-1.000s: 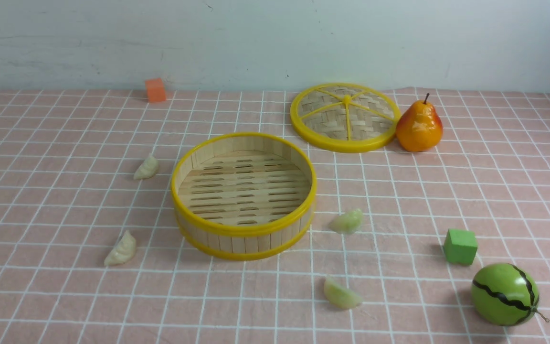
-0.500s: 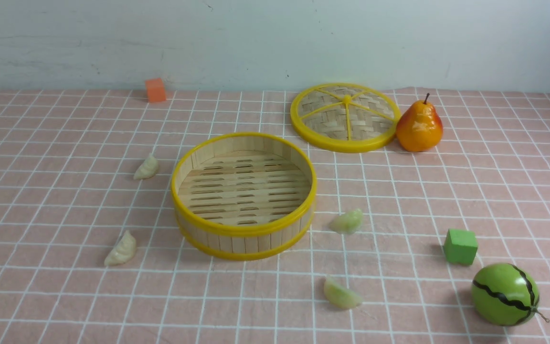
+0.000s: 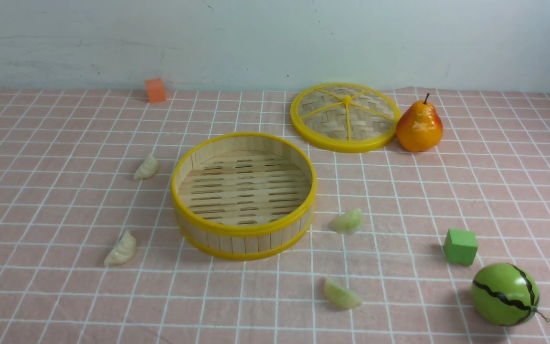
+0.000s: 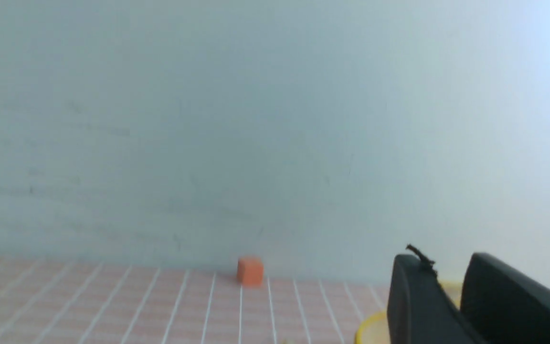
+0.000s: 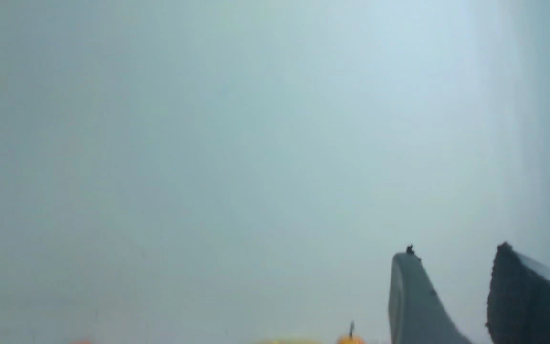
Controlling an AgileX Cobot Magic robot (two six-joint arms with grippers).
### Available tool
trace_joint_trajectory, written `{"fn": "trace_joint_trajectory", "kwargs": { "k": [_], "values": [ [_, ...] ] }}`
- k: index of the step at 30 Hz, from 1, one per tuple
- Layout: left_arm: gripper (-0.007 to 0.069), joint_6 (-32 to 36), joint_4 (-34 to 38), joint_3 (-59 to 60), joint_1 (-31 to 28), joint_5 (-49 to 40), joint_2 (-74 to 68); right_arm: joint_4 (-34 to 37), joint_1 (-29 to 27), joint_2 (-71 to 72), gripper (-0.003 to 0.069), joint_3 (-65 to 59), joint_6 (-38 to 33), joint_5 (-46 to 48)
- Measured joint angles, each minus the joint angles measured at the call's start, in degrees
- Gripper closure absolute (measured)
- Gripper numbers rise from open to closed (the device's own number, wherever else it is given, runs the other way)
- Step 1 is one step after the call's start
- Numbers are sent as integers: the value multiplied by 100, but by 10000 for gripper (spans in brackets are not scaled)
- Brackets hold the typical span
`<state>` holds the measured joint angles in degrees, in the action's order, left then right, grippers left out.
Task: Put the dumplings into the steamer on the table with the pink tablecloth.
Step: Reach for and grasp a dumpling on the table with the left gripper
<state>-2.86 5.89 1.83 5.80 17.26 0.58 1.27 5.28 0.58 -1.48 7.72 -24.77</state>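
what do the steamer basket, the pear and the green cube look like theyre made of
Round yellow-rimmed steamer basket: pale wood or bamboo strips with visible slats, matte; the yellow rims look like smooth plastic.
Orange-yellow pear: glossy, with white highlights, likely plastic.
Small green cube: matte, no shine, possibly foam.

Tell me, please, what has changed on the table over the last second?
Nothing has visibly changed. In the front view all four dumplings lie where they were on the cloth, outside the steamer, which remains empty. No arm has come into that view.
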Motion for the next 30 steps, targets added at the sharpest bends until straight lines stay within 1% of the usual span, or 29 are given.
{"fn": "trace_joint_trajectory", "kwargs": {
  "k": [2,5,6,7,8,10,12,14,15,16,17,18,19,20,22,24,26,27,30],
  "values": [
    [469,-120,7,0,0,540,0,-12,0,0,420,0,0,-207],
    [463,-595,18,0,0,1217,0,13,0,0,420,0,0,-298],
    [463,-640,11,0,0,1217,0,15,0,0,420,0,0,-302],
    [462,-999,-61,-49,0,1406,0,58,0,0,423,36,0,-302],
    [464,-1330,-195,-222,0,1314,0,106,0,0,437,140,0,-248],
    [484,-1573,-457,-736,0,882,0,134,0,-40,480,481,0,-63],
    [526,-1657,-680,-1444,0,270,-135,134,0,-196,549,853,-22,158],
    [570,-1694,-811,-2033,0,-242,-481,116,0,-431,613,1184,-81,439],
    [615,-1716,-906,-2565,0,-722,-905,109,0,-803,659,1507,-222,784],
    [638,-1722,-961,-2877,0,-988,-1257,102,0,-1088,672,1670,-342,1043],
    [638,-1722,-1009,-3167,0,-1184,-1637,98,0,-1409,675,1795,-471,1378],
    [638,-1722,-1010,-3207,0,-1207,-1713,98,0,-1544,675,1835,-527,1485],
    [638,-1772,-1025,-3467,0,-1277,-2447,98,0,-2128,673,1949,-715,1907],
    [638,-1804,-1025,-3538,0,-1272,-2871,98,0,-2511,671,1994,-772,2116],
    [638,-1878,-1025,-3689,0,-1364,-3629,137,0,-3195,669,2112,-805,2693],
    [638,-2013,-1025,-3864,0,-1650,-4323,252,40,-3891,669,2395,-704,3428],
    [638,-2115,-1025,-4110,0,-2060,-4960,295,135,-4402,667,2738,-697,4158],
    [638,-2178,-1020,-4321,0,-2496,-5343,316,214,-4761,666,3024,-731,4735],
    [638,-2194,-1001,-4925,0,-3364,-6141,391,385,-5466,665,3588,-986,5811]
  ]
}}
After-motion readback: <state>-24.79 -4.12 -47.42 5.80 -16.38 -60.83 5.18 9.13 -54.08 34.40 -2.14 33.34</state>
